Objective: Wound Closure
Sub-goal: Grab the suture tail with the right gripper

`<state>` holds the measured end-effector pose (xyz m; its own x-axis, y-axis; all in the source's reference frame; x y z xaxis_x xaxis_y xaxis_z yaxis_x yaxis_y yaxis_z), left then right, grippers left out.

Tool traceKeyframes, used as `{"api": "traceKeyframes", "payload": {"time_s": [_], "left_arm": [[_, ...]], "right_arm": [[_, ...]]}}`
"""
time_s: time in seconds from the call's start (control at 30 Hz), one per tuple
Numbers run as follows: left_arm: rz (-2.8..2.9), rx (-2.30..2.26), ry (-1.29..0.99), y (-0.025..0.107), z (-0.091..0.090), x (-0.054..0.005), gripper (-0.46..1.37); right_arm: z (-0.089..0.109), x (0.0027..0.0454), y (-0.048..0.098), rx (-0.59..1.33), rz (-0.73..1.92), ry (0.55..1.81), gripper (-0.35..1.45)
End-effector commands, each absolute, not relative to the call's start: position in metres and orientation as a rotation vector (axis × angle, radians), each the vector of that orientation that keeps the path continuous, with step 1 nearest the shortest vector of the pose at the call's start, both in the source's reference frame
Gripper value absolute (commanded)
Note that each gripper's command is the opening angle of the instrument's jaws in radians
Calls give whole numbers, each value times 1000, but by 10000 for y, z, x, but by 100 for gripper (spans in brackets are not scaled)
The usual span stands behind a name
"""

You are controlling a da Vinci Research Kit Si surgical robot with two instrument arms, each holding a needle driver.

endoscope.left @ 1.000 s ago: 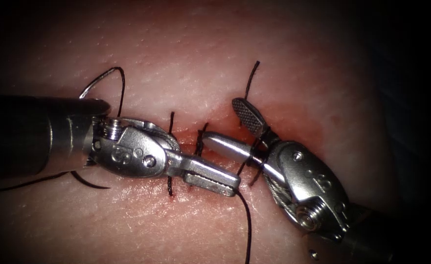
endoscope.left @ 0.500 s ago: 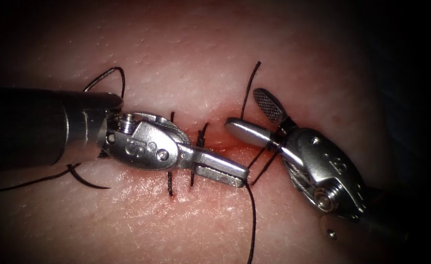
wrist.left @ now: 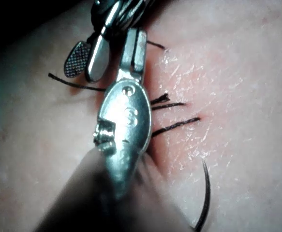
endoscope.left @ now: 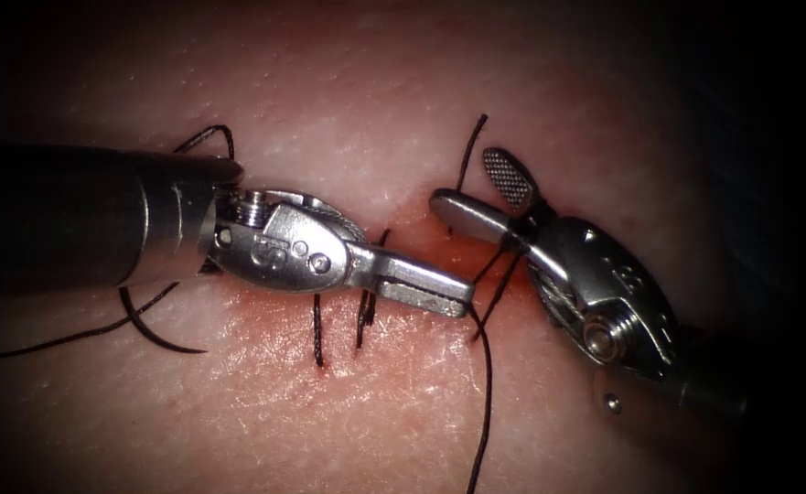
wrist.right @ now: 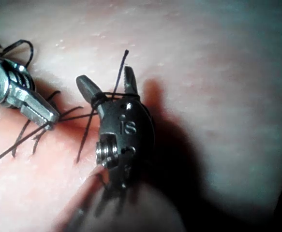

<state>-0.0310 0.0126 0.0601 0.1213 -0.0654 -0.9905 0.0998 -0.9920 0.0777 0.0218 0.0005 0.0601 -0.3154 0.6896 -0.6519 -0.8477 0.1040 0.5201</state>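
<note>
Over the cut's middle, your left silver needle-driver tool (endoscope.left: 453,297) has its jaws pressed together on the thin black thread (endoscope.left: 487,384), gripped right at the tips; from there the strand drops straight down to the endoscope view's lower edge. Your right silver needle-driver tool (endoscope.left: 476,187) sits on the cut's right side with jaws spread wide, one smooth, one showing its cross-hatched pad, and they grip nothing. Thread is wrapped around that right tool just behind the jaws, at the neck, and one strand runs from the wrap down to your left tool's tips, another down to the tissue by the cut. One loose black thread end (endoscope.left: 471,146) sticks up beside the open jaws. Two dark finished stitches (endoscope.left: 317,329) cross the cut under your left tool's jaws. Curved steel needle (endoscope.left: 160,338) lies free on the pale pink pork tissue (endoscope.left: 348,110) at far left, below your left tool's shaft, held by neither tool; can't tell whether its tip is in the tissue. Red fluid (endoscope.left: 265,320) stains the tissue along the cut.
</note>
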Motion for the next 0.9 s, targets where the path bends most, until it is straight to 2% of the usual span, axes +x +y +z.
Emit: {"api": "traceKeyframes", "payload": {"time_s": [0.03,0.9], "left_arm": [[-1999,2251,44,127,600,-310,-35],[-2014,2249,61,147,615,-310,-35]], "right_arm": [[602,219,7,-191,1560,1081,122],[617,235,25,-159,1583,1058,120]]}}
